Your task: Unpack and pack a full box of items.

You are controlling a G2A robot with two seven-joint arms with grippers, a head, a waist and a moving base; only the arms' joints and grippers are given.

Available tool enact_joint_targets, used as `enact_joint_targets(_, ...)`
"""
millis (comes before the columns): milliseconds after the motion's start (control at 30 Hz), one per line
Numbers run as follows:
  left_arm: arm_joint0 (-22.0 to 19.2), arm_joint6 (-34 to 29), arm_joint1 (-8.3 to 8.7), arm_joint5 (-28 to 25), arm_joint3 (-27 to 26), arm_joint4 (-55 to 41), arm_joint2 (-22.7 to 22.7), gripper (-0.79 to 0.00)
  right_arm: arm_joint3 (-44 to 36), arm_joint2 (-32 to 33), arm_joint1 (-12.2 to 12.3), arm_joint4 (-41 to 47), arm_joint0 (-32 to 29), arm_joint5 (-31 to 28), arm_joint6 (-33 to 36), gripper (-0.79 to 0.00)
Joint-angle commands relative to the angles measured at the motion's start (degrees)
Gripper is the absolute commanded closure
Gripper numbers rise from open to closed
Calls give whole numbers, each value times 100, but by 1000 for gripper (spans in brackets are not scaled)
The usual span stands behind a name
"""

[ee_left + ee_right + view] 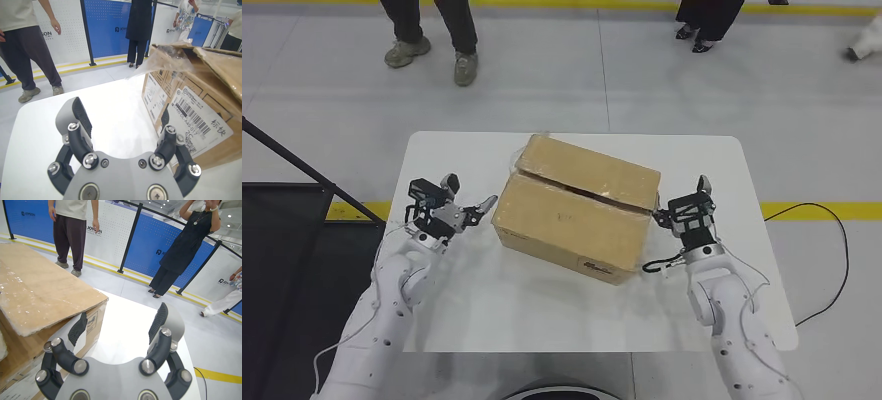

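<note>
1. Two claws flank the box [577,205], one at each short end. The left claw [470,195] and the right claw [682,192] both have their fingers spread apart and hold nothing.
2. The box stands on the table [542,300] between the claws. Its top flaps are down, but the seam between them gapes. Nothing looks unpacked yet, so the step in hand is probably opening the flaps.
3. The right claw's box-side finger sits just under the overhanging corner of the nearest flap [47,289], close beside the end wall. I cannot tell whether it touches.
4. The left claw's box-side finger lies close against the labelled end wall [189,113]. Loose clear tape [160,58] hangs off the top edge, above and ahead of that claw.
5. To do it well:
   - Catch the flap from beneath its lifted edge, then swing it up and outward, away from the seam.
   - Pinch well in from the rim, since the cardboard edge looks ragged and soft.
   - Brace the far end with the other claw, as the box may slide on the smooth table.
   - Watch the tape, which could cling and drag a flap back.
</note>
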Motion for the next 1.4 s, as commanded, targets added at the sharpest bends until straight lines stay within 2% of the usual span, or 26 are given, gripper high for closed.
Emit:
enact_joint_targets(0,13,8,5,-111,-20,48,35,-785,-36,90,2,66,-64,96,-32,-785)
enact_joint_targets(433,142,123,2,-397,-173,234,296,-785,-859,751,94,-54,-1036,-16,-697,-785)
enact_joint_targets(767,258,156,-19,-483,-333,445,601,-785,-1100,860,105,-97,-1296,-77,-856,-785)
enact_joint_targets(1167,364,192,-55,-355,-554,629,906,-785,-1094,957,110,-75,-1421,-134,-1010,-785)
enact_joint_targets(1367,396,200,-39,85,-579,387,604,-785,-1143,1040,114,-39,-1499,-135,-1066,-785)
